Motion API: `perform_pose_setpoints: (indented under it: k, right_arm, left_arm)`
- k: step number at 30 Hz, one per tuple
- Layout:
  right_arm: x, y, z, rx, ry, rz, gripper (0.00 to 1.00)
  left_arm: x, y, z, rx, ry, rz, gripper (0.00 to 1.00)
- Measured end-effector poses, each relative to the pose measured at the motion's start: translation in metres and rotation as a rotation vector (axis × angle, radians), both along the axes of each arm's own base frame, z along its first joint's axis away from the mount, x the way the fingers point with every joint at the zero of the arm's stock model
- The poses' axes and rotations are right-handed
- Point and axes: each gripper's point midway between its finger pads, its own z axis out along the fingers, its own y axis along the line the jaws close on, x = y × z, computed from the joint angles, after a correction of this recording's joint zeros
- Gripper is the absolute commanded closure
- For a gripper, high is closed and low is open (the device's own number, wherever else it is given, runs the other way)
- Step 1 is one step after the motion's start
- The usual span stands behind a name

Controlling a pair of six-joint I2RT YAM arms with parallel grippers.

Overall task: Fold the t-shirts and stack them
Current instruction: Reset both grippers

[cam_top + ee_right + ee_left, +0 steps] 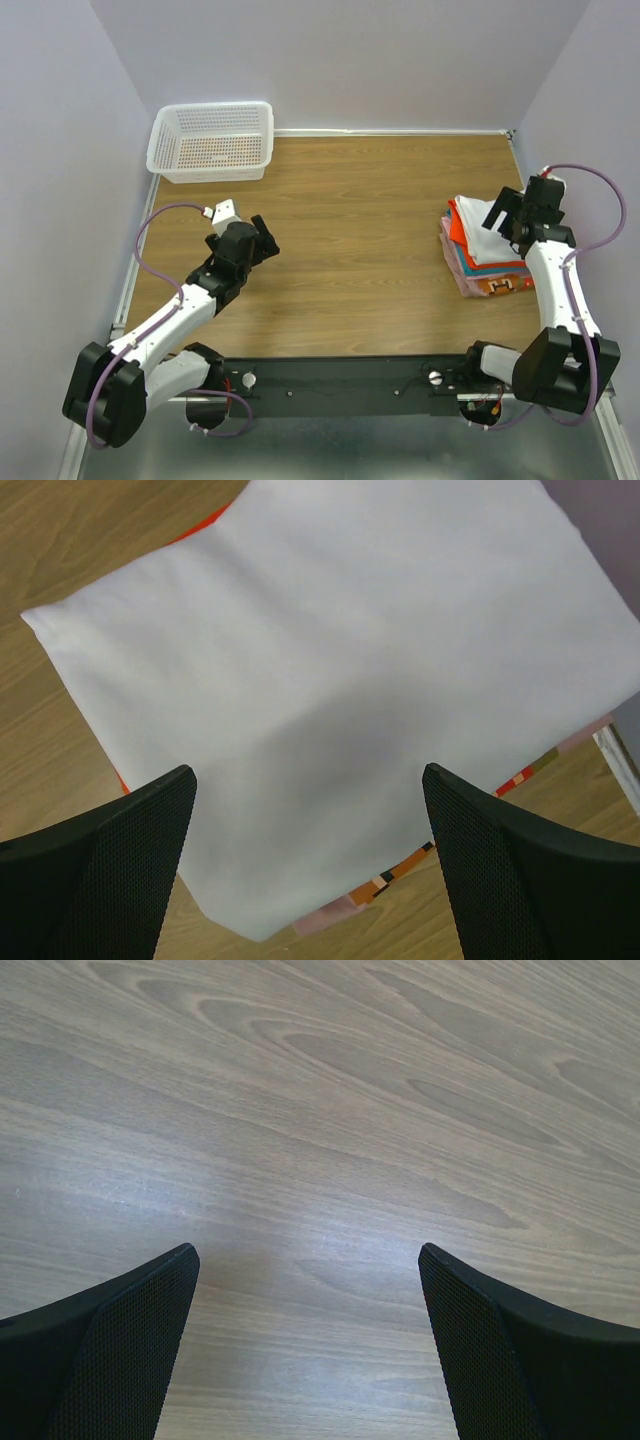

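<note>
nearest to us, the left arm (pixel 170 320) is reaching out well to the left of the stack of t-shirts (pixel 478 265). the left jaws are standing wide apart over bare wood and holding nothing. the right arm (pixel 565 290) is bending up along the right side of the stack. the right jaws are hanging just above the stack, also wide apart and holding nothing.

the stack is resting on the surface (pixel 370 250). the white t-shirt (pixel 330 700) is lying folded and flat on top of the stack, with orange-red, teal and pink ones peeking out under it. far to the left of the stack and behind it, the white basket (pixel 210 172) is sitting.

i am not seeing any loose t-shirt waiting anywhere, so the folding and stacking is looking done, or very nearly. maybe only the arms are needing to pull away.
</note>
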Motion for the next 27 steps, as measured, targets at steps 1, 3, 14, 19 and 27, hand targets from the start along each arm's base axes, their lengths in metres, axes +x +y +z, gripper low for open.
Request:
perform_pose_setpoints:
  k: [1,3,14,19,27]
  right_arm:
    - [-0.003,0.001,-0.004,0.009,0.003,-0.007,0.0]
    - [-0.008,0.003,-0.01,0.02,0.005,-0.016,0.0]
    - [-0.026,0.021,0.035,0.025,-0.249,0.024,0.0]
    - [-0.033,0.036,0.078,0.041,-0.421,0.071,0.0]
    - [-0.06,0.057,0.134,0.032,-0.646,0.147,0.0]
  left_arm:
    - [0.0,0.0,0.0,-0.001,-0.001,0.0,0.02]
    - [-0.001,0.0,0.001,-0.003,-0.005,0.0,0.02]
    - [-0.003,-0.002,0.009,-0.03,-0.03,-0.016,0.02]
    - [-0.006,-0.002,0.028,-0.069,-0.087,-0.018,0.02]
    - [-0.007,0.006,0.075,-0.12,-0.159,0.041,0.02]
